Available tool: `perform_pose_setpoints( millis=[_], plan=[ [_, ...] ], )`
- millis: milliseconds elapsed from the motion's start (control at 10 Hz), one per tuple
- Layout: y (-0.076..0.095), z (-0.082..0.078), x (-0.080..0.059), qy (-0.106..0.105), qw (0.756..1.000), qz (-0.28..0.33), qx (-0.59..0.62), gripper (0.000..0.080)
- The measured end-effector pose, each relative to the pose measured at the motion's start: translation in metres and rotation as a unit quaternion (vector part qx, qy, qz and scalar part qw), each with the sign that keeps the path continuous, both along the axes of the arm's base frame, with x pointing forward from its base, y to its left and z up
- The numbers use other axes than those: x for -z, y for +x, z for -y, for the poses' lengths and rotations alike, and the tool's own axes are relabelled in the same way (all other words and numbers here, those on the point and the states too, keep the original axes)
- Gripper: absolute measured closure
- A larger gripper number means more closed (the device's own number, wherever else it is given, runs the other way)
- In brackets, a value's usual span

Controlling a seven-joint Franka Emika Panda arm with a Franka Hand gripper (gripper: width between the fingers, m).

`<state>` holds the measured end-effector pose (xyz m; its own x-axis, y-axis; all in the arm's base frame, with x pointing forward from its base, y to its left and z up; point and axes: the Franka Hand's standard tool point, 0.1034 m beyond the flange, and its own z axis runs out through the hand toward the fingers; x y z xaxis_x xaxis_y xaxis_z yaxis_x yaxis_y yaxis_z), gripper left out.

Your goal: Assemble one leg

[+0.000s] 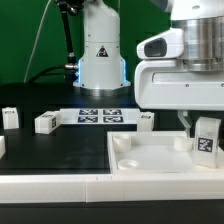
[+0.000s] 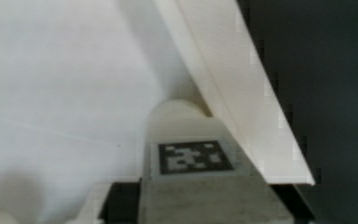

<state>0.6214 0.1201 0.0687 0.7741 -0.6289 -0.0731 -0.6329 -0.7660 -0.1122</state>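
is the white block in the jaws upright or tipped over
Upright: the small white plastic cuboid leg stands tall between the jaws, tagged face showing, by the flat white tray's rim.

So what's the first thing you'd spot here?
The big white gripper on the exterior view's right stands out first, shut on the leg with its black-and-white tag, at the edge of the wide white tray. Behind it lies the marker board, with small white blocks beside it.
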Motion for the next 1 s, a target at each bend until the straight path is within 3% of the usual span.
perform_pose_setpoints(
  millis=[400, 700, 900, 1000],
  plan=[
    [-0.0043, -0.0089, 0.0004, 0.014, 0.964, -0.022, 0.265, 0.0506],
    [-0.0034, -0.0086, 0.0005, 0.022, 0.940, -0.035, 0.338, 0.0506],
    [-0.0028, -0.0087, 0.0005, 0.022, 0.940, -0.038, 0.339, 0.0506],
    [-0.0030, -0.0081, 0.0008, 0.021, 0.944, -0.037, 0.326, 0.0442]
  ],
)
